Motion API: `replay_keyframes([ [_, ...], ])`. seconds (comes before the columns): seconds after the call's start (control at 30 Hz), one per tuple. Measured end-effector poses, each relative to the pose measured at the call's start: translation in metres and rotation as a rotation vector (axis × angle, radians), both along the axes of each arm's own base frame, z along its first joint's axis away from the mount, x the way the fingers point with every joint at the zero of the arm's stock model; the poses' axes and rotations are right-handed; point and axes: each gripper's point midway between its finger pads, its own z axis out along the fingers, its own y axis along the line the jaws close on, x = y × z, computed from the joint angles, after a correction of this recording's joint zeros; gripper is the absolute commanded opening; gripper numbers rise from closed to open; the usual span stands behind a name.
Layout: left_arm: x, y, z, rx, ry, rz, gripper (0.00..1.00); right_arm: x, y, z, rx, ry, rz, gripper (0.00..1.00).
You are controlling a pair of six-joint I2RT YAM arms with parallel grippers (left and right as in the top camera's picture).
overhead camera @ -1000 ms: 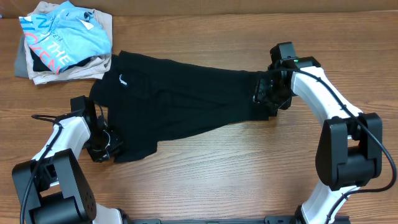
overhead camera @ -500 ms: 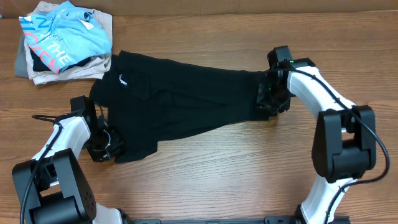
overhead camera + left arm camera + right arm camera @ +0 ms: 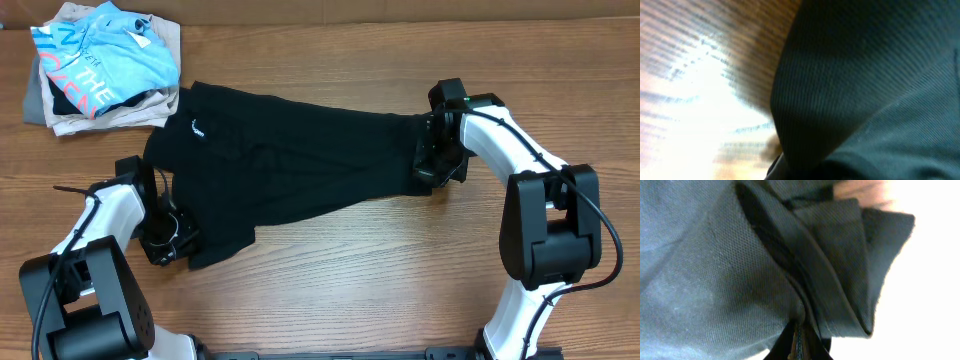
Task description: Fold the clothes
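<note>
The black garment (image 3: 290,165) with a small white logo (image 3: 197,129) lies spread across the middle of the wooden table. My left gripper (image 3: 172,238) is shut on its lower left corner; the left wrist view is filled with blurred black cloth (image 3: 875,90) over wood, and the jaws themselves barely show. My right gripper (image 3: 432,160) is shut on the bunched right end of the garment. In the right wrist view, folded cloth (image 3: 810,265) runs down into the closed fingertips (image 3: 799,342).
A pile of other clothes lies at the far left corner: a light blue shirt with coral and white lettering (image 3: 100,55) on top of beige and grey garments (image 3: 110,112). Bare wood (image 3: 370,270) lies in front of the black garment.
My right gripper has lowered slightly and closed on the garment's right end. My left gripper has barely moved. The garment keeps its shape.
</note>
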Motion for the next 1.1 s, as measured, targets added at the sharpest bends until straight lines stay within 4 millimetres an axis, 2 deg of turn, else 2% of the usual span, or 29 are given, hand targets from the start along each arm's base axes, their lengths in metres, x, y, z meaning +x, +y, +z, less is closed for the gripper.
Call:
replay_keyframes([
  [0.13, 0.01, 0.003, 0.016, 0.002, -0.008, -0.004, 0.04, -0.001, -0.002, 0.006, -0.012, 0.012, -0.013, 0.04],
  [0.27, 0.013, 0.003, 0.027, -0.001, -0.003, -0.008, 0.04, -0.011, -0.004, 0.016, -0.019, 0.035, -0.024, 0.04],
  [0.4, 0.009, 0.001, 0.04, -0.001, -0.01, -0.013, 0.04, -0.023, -0.006, 0.041, -0.021, 0.031, -0.033, 0.04],
  [0.6, 0.011, -0.007, 0.067, 0.017, -0.08, -0.045, 0.04, -0.053, -0.01, 0.073, -0.031, 0.078, -0.053, 0.04],
  [0.8, 0.004, -0.013, 0.098, 0.029, -0.139, -0.059, 0.04, -0.082, -0.014, 0.091, -0.046, 0.156, -0.072, 0.04],
  [0.9, -0.003, -0.015, 0.119, 0.04, -0.183, -0.057, 0.04, -0.097, -0.017, 0.112, -0.046, 0.146, -0.087, 0.04],
  [1.1, -0.024, -0.02, 0.136, 0.041, -0.188, -0.051, 0.04, -0.122, -0.02, 0.152, -0.032, 0.067, -0.1, 0.04],
])
